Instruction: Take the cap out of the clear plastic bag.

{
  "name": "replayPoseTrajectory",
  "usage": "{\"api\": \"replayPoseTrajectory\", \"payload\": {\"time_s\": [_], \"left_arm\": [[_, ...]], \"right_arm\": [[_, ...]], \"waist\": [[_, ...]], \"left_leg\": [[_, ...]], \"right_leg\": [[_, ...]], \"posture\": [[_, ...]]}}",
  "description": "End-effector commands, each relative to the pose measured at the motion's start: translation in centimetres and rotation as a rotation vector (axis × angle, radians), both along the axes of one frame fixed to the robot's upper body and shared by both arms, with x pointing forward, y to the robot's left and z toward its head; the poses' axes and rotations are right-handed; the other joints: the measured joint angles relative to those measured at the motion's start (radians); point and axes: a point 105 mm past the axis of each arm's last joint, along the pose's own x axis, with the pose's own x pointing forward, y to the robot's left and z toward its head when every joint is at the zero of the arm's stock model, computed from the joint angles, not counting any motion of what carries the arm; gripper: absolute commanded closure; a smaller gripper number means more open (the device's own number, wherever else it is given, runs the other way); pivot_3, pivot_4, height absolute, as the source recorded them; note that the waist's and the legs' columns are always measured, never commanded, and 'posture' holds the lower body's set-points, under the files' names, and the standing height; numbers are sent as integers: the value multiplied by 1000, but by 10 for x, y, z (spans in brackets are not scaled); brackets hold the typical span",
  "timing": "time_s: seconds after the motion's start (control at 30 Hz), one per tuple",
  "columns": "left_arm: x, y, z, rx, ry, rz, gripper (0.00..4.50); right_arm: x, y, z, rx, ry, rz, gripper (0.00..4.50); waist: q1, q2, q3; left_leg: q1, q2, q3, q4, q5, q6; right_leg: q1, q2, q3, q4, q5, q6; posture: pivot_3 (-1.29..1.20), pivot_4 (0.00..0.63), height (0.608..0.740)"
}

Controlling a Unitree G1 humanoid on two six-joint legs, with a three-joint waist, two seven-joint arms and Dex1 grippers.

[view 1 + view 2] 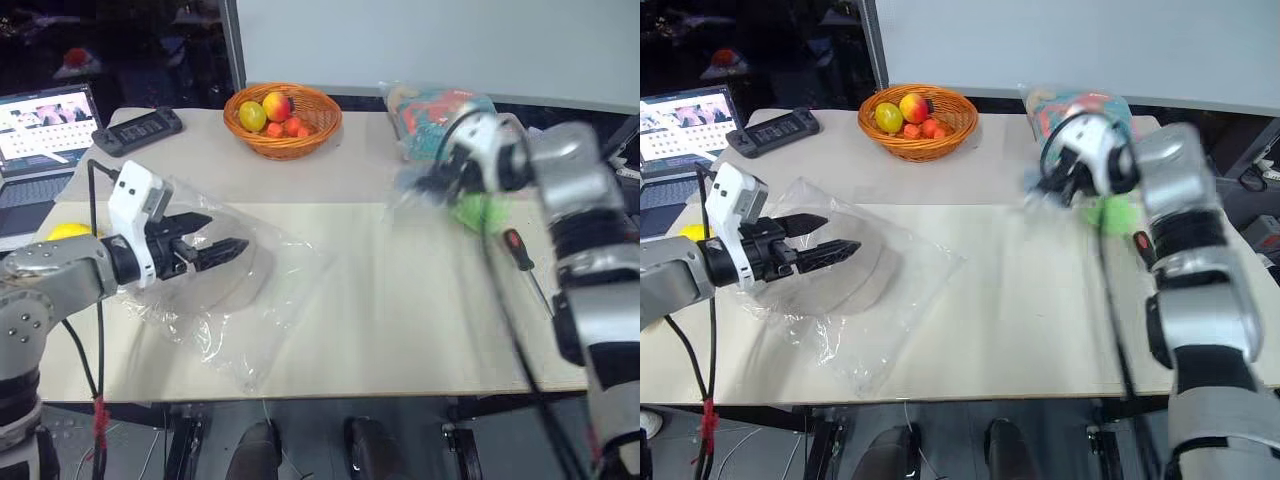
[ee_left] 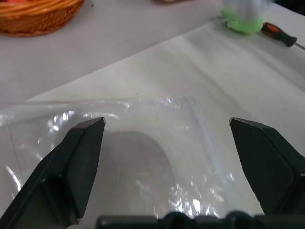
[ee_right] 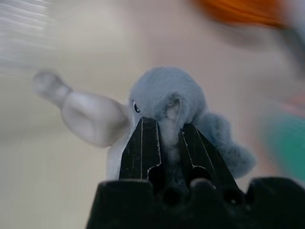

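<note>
Bag point(image 1: 215, 290) flat on table point(image 1: 400, 300) at 8 o'clock, no cap discernible inside. Left pincer point(image 1: 205, 250) spread wide, hovering over bag, nearest. Right pincer point(image 3: 163, 143) at 2 o'clock, well apart, clenched on grey-blue plush point(image 3: 167, 98).

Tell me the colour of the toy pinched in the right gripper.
Grey-blue and fluffy, the toy shows best in the right wrist view.

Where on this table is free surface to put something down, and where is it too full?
Free: the wide table stretch between the clear plastic bag and the screwdriver, and the strip between the fruit basket and the bag. Crowded: the far right corner, with the teal and orange package, green object and right pincer.
</note>
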Motion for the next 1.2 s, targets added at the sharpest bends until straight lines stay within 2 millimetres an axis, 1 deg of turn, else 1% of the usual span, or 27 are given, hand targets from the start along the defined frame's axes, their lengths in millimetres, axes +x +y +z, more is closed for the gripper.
{"api": "replayPoseTrajectory", "payload": {"time_s": [0.03,0.07,0.17,0.3,0.47,0.5,0.57,0.73,0.8,0.83,0.9,0.93,1.0,1.03,1.07,1.1,1.17,1.2], "left_arm": [[1,-11,9,-16,-65,-24,0],[0,-15,8,-25,-65,-34,0],[-2,-27,6,-49,-70,-54,0],[-3,-33,5,-63,-75,-60,0],[-4,-34,2,-63,-70,-53,0],[-4,-34,2,-64,-70,-53,0],[-4,-34,2,-65,-69,-51,0],[-3,-36,2,-67,-72,-58,0],[-5,-37,4,-75,-75,-68,0],[-6,-37,4,-73,-73,-73,0],[-8,-37,5,-65,-70,-87,0],[-9,-37,5,-63,-68,-93,0],[-11,-36,5,-53,-61,-104,0],[-12,-35,5,-45,-57,-111,0],[-13,-34,5,-39,-54,-115,0],[-14,-33,5,-34,-52,-117,0],[-15,-30,5,-26,-50,-117,0],[-15,-29,5,-23,-48,-116,0]], "right_arm": [[11,-46,2,1,-109,-274,4498],[11,-55,1,21,-113,-319,4498],[7,-82,-18,40,-79,-438,4498],[-2,-99,-46,58,24,-496,4498],[-22,-120,-83,-54,209,-498,4498],[-26,-122,-90,-74,245,-490,4498],[-30,-121,-98,-60,292,-471,4498],[-30,-107,-110,-2,345,-428,4498],[-28,-103,-111,23,348,-431,3529],[-28,-100,-111,31,355,-420,3285],[-28,-97,-110,37,365,-404,2502],[-28,-97,-108,37,366,-400,2246],[-29,-96,-105,37,366,-392,1573],[-28,-96,-100,32,359,-383,1188],[-28,-95,-97,28,354,-376,911],[-28,-95,-93,24,345,-370,501],[-29,-94,-84,6,334,-347,23],[-29,-93,-78,-8,330,-331,23]], "waist": [[-2,0,0],[-2,0,0],[-3,0,1],[-2,0,1],[-2,0,1],[-2,1,1],[-2,1,1],[-18,0,1],[-21,0,1],[-22,0,1],[-22,0,1],[-22,0,1],[-22,0,1],[-22,0,1],[-23,0,1],[-23,0,1],[-23,1,1],[-23,1,1]], "left_leg": [[0,0,0,0,0,0],[0,0,1,0,0,0],[-3,-1,1,0,0,0],[-3,-1,0,1,0,0],[-3,-1,0,3,0,0],[-2,-2,0,4,0,0],[-2,-2,0,5,0,0],[1,-2,-1,7,0,1],[3,-2,-1,7,1,1],[4,-2,-1,7,1,1],[5,-2,-1,7,1,1],[5,-2,-1,7,1,1],[5,-2,-1,8,1,1],[5,-2,-1,8,1,1],[5,-2,-1,8,1,1],[5,-2,-1,8,1,1],[5,-2,-1,8,1,1],[5,-2,-1,8,1,1]], "right_leg": [[0,0,0,-1,0,0],[0,0,1,0,0,0],[-2,-1,2,0,0,1],[-1,-1,1,0,1,2],[0,-1,1,1,2,3],[1,-1,1,1,2,4],[1,-1,2,1,2,4],[4,0,2,2,3,6],[6,0,2,2,4,6],[7,0,2,2,3,7],[8,0,2,2,3,9],[8,0,2,2,3,9],[8,0,2,2,3,10],[8,0,2,2,3,10],[8,0,2,2,3,10],[8,0,2,2,3,10],[8,0,2,2,2,11],[8,0,2,2,2,11]], "posture": [[0,150,740],[0,150,740],[0,150,740],[0,150,740],[0,150,740],[0,150,740],[0,150,740],[0,150,740],[0,150,740],[0,150,740],[0,150,740],[0,150,740],[0,150,740],[0,150,740],[0,150,740],[0,150,740],[0,150,740],[0,150,740]]}}
